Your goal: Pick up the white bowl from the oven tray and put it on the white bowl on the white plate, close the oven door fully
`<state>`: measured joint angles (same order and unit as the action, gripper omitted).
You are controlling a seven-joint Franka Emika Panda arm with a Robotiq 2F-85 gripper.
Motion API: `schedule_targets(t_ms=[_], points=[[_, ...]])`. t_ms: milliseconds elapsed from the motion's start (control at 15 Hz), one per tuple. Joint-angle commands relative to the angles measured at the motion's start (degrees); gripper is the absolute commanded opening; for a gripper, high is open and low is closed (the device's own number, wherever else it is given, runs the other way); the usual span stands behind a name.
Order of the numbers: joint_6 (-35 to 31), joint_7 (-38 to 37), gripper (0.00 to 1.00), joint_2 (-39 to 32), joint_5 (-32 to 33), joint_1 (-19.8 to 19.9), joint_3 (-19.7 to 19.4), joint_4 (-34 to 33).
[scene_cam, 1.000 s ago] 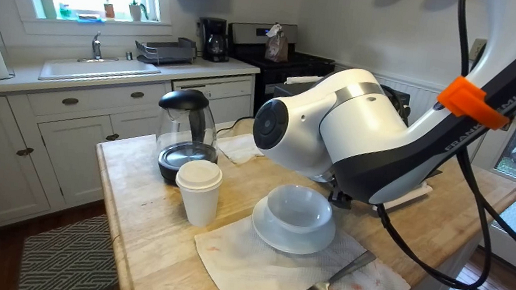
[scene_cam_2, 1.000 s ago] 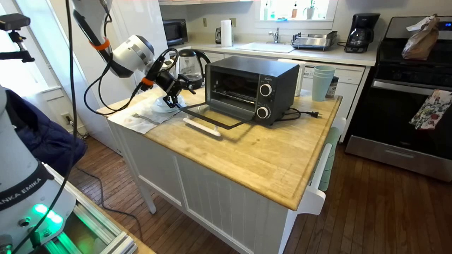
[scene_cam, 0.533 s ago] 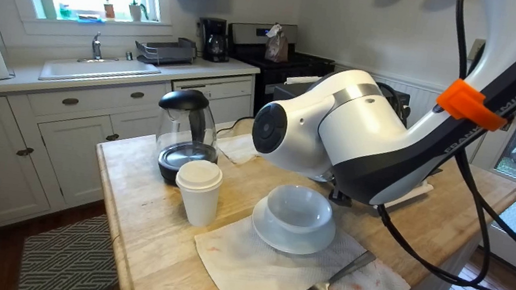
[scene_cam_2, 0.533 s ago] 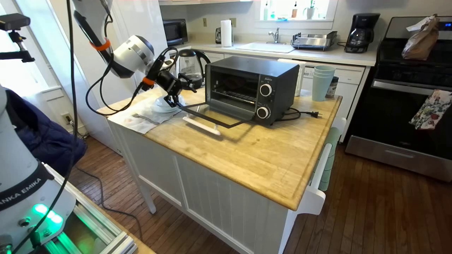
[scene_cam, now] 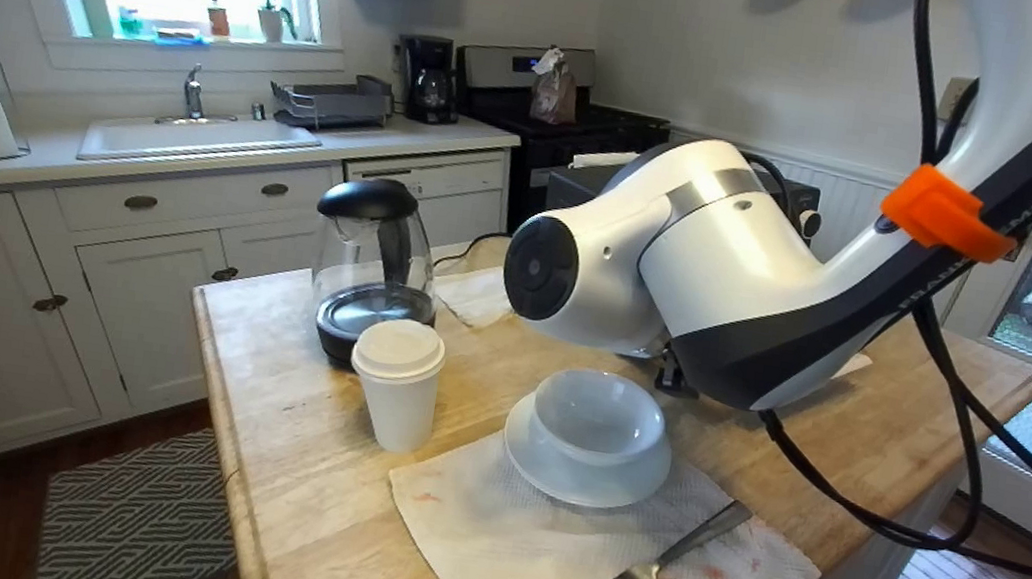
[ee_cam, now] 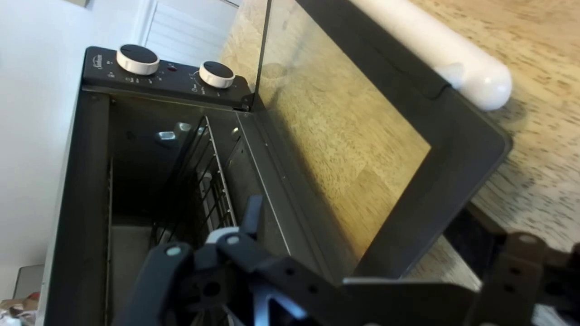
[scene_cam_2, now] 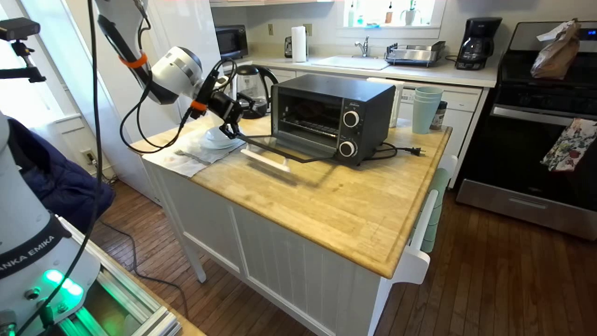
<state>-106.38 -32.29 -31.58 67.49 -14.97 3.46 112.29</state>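
got a fork [scene_cam_2: 193, 157] on a paper towel [scene_cam_2: 179, 168] in an exterior view, right of that the white bowl [scene_cam_2: 216, 134] up on the white plate [scene_cam_2: 214, 145], can't tell if two are nested. next the gripper [ee_cam: 358, 222], jaws wide apart, one finger under the oven door [ee_cam: 394, 77], hanging open off the toaster oven [scene_cam_2: 338, 88].

An exterior view is looking down closely on the pale wooden tabletop [scene_cam: 324, 505]; an exterior view, farther back, is sharing it, facing the black-framed rectangular glass oven door [scene_cam_2: 283, 148]; the wrist view is closely overlooking that door.
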Motion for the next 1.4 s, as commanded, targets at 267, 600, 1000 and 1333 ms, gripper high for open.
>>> schedule_targets(t_ms=[267, 600, 1000, 1333], points=[[-0.37, 0.24, 1.00, 0.57, 5.18, 0.98, 0.37, -0.78], [-1.97, 1.35, 1.00, 1.68, 9.05, 1.75, 0.91, -0.25], [-3.28, 1.35, 1.00, 2.98, 10.52, 2.56, 1.38, -0.37], [-4.44, 1.00, 1.00, 3.67, 10.91, 2.85, 1.48, -0.90]])
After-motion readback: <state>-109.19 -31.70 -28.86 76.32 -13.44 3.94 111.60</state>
